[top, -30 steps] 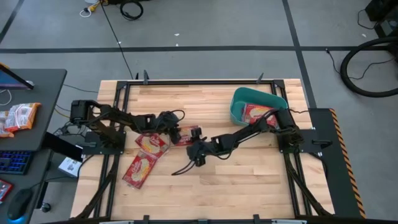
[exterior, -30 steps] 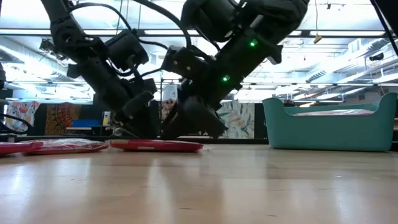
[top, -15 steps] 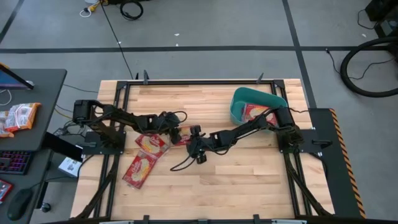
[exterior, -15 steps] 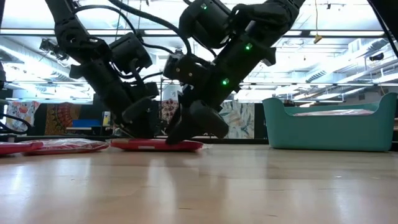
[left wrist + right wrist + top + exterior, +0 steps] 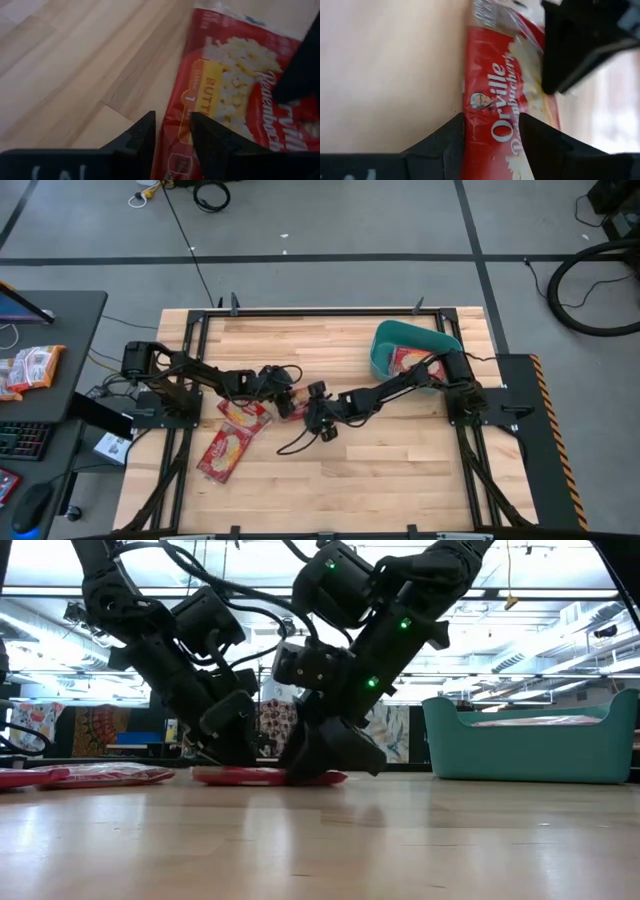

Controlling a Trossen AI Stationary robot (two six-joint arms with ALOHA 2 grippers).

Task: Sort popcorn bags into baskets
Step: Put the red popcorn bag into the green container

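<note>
Both grippers meet at one popcorn bag point(image 5: 291, 402) lying flat near the table's point(image 5: 400, 470) middle: the left gripper point(image 5: 282, 392) on its left edge, the right gripper point(image 5: 313, 406) on its right. Two more bags point(image 5: 243, 415) point(image 5: 224, 452) lie just left of the left gripper. The basket point(image 5: 384, 348) sits well right of both, a bag point(image 5: 410, 361) inside it.

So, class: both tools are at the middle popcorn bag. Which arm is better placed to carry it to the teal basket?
Right. Its tool is at the bag, and its base sits beside the basket; the left tool comes from the far side.

Dark side desk point(image 5: 60, 330) with orange-and-white packets point(image 5: 28, 368), keyboard point(image 5: 22, 440)
</note>
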